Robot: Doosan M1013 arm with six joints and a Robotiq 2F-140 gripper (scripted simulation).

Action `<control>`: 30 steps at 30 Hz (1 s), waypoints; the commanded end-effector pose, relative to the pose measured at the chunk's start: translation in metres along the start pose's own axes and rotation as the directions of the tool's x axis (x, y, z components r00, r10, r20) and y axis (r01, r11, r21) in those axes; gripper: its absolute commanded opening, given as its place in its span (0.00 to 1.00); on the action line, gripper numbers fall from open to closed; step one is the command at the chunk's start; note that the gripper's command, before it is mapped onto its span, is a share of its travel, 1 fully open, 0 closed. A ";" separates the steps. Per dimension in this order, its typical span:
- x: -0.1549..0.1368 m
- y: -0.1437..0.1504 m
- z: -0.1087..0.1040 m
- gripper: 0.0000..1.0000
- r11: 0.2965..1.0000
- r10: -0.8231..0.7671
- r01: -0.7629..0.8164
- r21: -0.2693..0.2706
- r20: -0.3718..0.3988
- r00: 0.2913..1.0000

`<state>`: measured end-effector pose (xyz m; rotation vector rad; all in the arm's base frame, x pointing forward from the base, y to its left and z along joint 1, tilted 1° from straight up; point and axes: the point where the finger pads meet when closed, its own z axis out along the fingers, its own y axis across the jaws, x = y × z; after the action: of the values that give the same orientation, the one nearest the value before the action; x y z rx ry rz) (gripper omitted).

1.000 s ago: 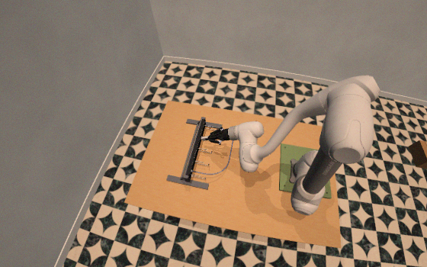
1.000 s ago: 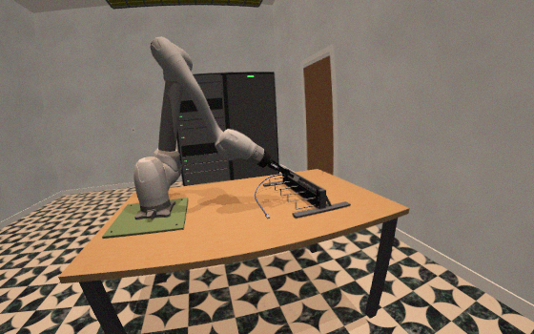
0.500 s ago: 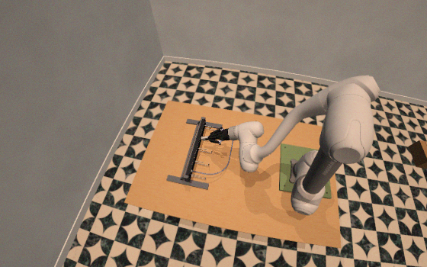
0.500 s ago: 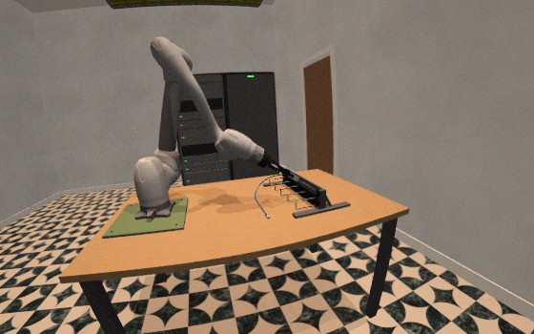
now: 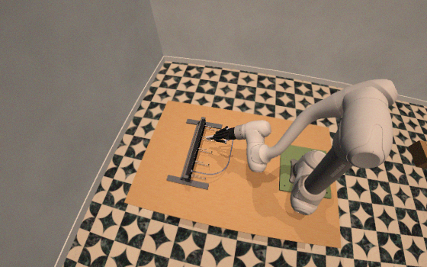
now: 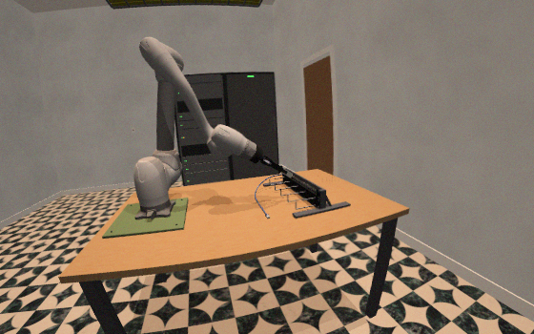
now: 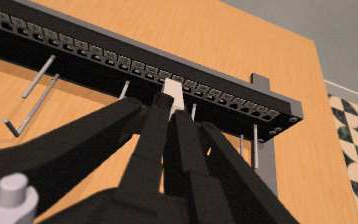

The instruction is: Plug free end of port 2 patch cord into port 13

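Note:
The black rack (image 5: pixel 194 149) (image 6: pixel 312 187) (image 7: pixel 145 56) stands on its two feet, its row of ports facing the arm. The blue patch cord (image 5: pixel 213 174) (image 6: pixel 256 193) runs from the low-numbered end of the rack in a wide curve. Its free end (image 6: pixel 267 216) shows in the exterior view, apart from the fingers, apparently on the table near a rack foot. My gripper (image 5: pixel 213 137) (image 6: pixel 282 170) (image 7: pixel 168 93) is shut at the port front, right of the rack's middle in the wrist view. A white block shows at the fingertips, covering a port or two; contact with the rack is unclear.
Thin wire hooks (image 7: pixel 39 76) (image 5: pixel 203 165) stick out from the rack toward the arm, on both sides of the fingers. The wooden table (image 5: pixel 159 198) (image 6: pixel 218 243) carries the rack and the green base plate (image 5: pixel 287 152) (image 6: pixel 118 226). The table's edge lies beyond the rack.

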<state>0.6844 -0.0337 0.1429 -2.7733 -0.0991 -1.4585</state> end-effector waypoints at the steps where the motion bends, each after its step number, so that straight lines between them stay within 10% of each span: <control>1: 0.001 0.000 -0.027 0.00 1.000 0.001 -0.001 0.004 0.002 1.000; 11: 0.001 0.000 -0.091 0.00 1.000 0.001 -0.001 0.004 0.002 1.000; 30: 0.001 0.016 -0.097 0.00 1.000 0.001 -0.001 0.004 0.002 1.000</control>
<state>0.6055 -0.0446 0.1982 -2.7718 -0.0994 -1.4579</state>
